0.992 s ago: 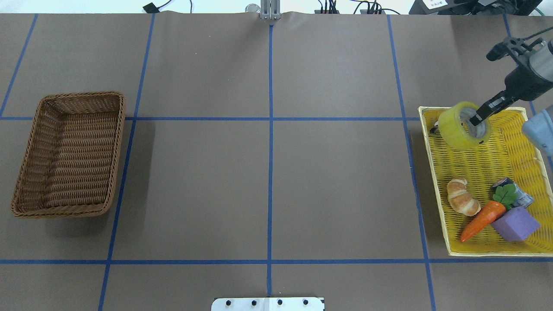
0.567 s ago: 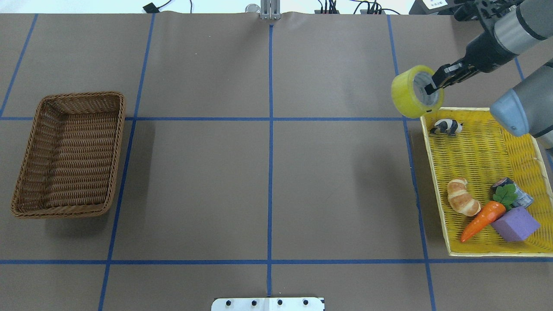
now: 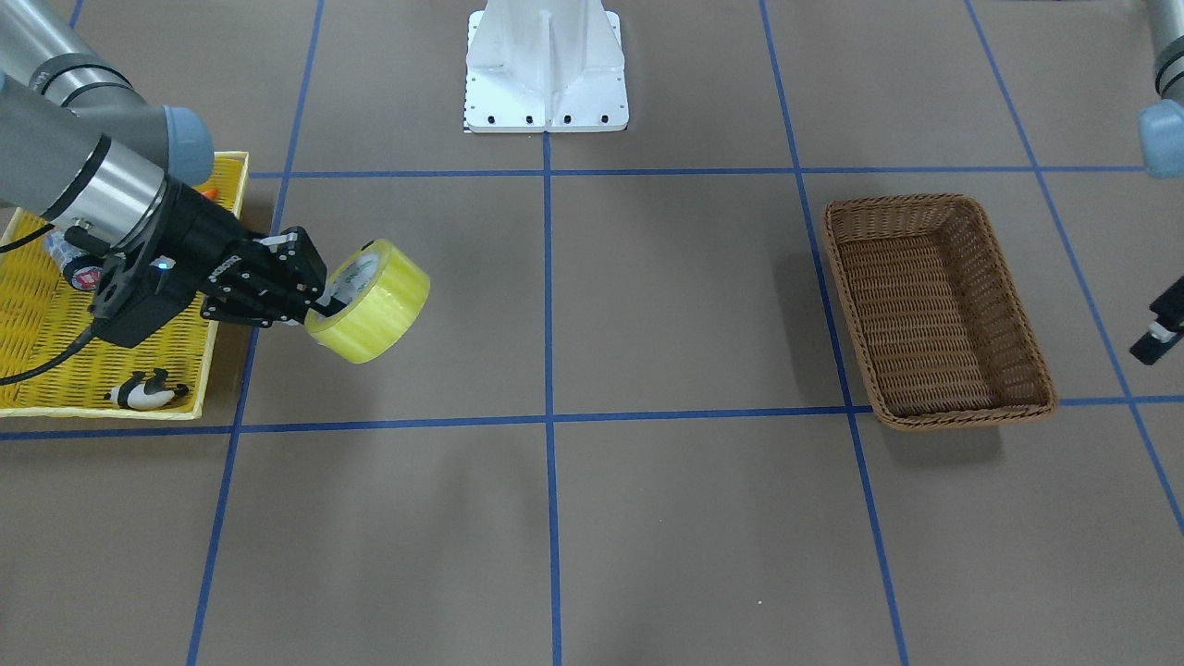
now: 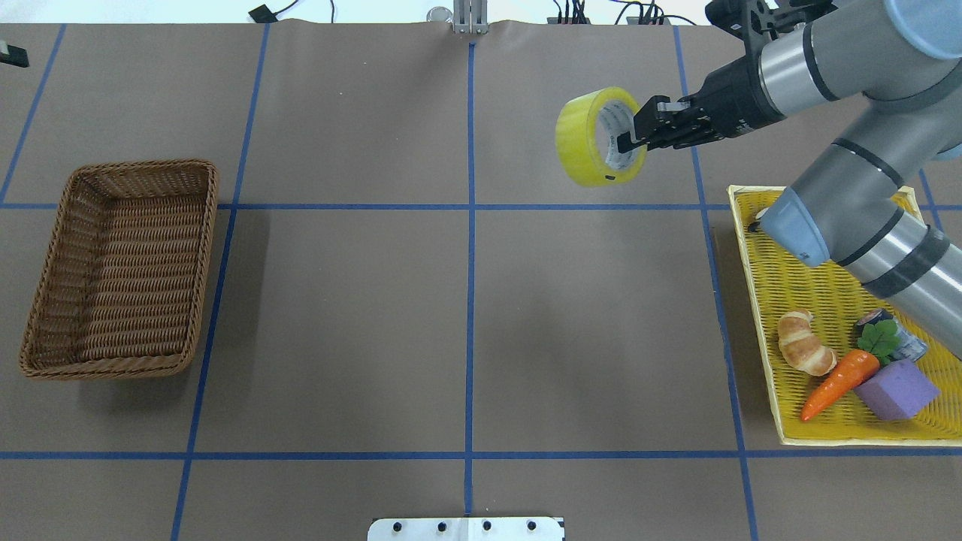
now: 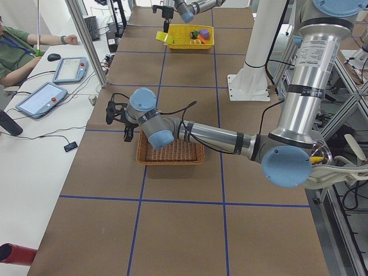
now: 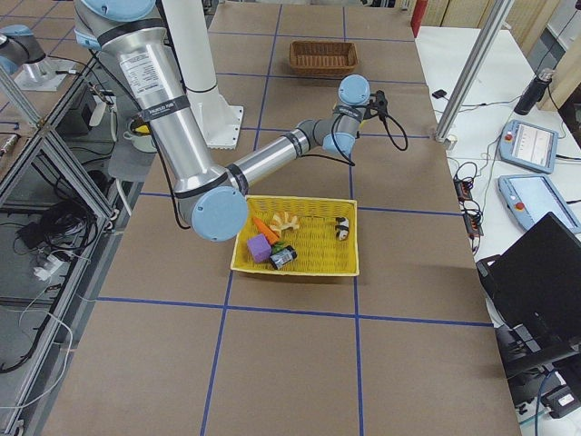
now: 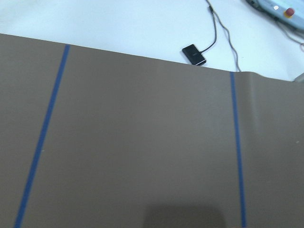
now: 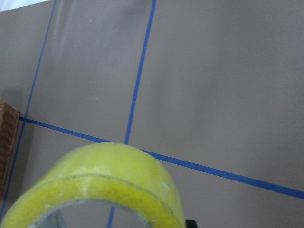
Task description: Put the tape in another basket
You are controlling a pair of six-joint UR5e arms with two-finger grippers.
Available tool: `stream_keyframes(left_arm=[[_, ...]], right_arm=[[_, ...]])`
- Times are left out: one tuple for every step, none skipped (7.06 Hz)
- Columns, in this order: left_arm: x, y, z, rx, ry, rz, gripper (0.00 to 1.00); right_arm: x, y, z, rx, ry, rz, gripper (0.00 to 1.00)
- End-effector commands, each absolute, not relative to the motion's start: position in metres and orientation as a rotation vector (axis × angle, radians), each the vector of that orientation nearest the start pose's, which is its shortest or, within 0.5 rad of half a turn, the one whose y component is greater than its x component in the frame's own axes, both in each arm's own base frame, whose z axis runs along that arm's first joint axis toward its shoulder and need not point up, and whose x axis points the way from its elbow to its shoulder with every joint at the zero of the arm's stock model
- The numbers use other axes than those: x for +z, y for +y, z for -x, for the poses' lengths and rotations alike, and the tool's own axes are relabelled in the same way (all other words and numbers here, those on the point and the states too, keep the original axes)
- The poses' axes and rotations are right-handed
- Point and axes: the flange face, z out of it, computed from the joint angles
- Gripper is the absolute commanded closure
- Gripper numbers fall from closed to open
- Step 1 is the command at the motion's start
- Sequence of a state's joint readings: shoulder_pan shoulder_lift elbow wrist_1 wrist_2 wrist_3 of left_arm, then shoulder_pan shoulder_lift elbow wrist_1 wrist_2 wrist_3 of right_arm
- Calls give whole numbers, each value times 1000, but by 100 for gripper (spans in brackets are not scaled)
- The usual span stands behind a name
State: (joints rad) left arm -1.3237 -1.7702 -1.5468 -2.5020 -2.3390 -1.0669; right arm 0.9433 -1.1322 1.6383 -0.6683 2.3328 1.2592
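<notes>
The tape (image 4: 582,139), a wide yellow-green roll with a pale core, hangs in the air over the table's far right-centre. My right gripper (image 4: 631,137) is shut on its wall, one finger inside the core. In the front-facing view the tape (image 3: 379,310) is just past the yellow tray's edge, with the right gripper (image 3: 319,301) on it. It fills the bottom of the right wrist view (image 8: 109,185). The brown wicker basket (image 4: 204,255) sits empty at the far left. My left gripper (image 3: 1156,338) hovers beyond the basket's outer side; it is open.
A yellow woven tray (image 4: 827,293) at the right holds a croissant (image 4: 804,342), a carrot (image 4: 838,383), a purple block (image 4: 894,389), a silver cylinder (image 4: 908,344) and a panda toy (image 3: 143,390). The right arm's elbow (image 4: 849,218) hangs over the tray. Blue tape lines grid the brown table.
My right gripper has lifted the tape out of the yellow tray and carried it left and farther from the robot, past the tray's edge. A bit of the left gripper has appeared at the top left.
</notes>
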Motion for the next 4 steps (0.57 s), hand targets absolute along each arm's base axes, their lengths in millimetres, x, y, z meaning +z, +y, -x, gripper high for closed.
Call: stream_keyframes(left_arm=[[415,-554,-146,-405,1448,-237,1],[384,-550,-167,-483,1539,-78,1],[360,-542,-175,-515,1623,51,1],[337,-527,-199,-473,1718,119,1]], right_arm=[[244,-493,337,103,-1653,-240,100],[227,-475,343,122,-1733,-192,100],[206,-459,347,143,-1794,-158,100],[188,-439,352,154,-1840,-107,100]])
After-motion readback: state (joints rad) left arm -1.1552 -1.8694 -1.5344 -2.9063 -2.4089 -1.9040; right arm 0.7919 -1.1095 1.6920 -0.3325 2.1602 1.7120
